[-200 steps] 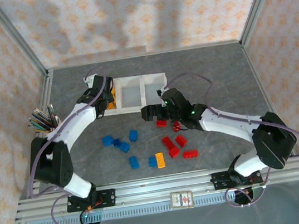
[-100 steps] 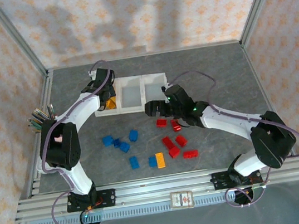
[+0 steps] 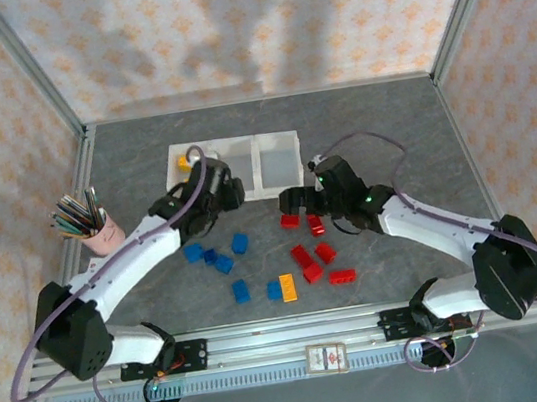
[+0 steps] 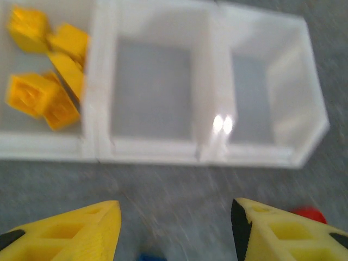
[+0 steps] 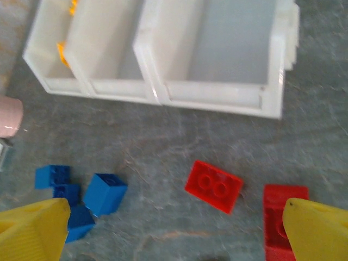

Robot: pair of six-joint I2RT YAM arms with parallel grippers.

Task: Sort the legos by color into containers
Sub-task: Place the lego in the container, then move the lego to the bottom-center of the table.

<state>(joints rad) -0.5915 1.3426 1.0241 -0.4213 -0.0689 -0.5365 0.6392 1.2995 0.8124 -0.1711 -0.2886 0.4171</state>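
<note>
Ahead of the left claw (image 4: 174,217), just past its tips, sit the containers (image 4: 152,149). Fingers apart, nothing between them. Yellow legos (image 4: 41,98) lie in the compartment ahead and to the left of this claw. I see a pink cup (image 3: 102,236) of pencils well off to its left.

Right claw (image 5: 176,212): I read the fingers as spread wide, nothing held. Blue legos (image 5: 103,193) lie on the table (image 5: 163,147) just ahead of its left finger. One red lego (image 5: 213,186) lies ahead between the fingers, and the containers stand beyond it. From above, an orange lego (image 3: 288,287) lies behind both claws, toward the bases.
</note>
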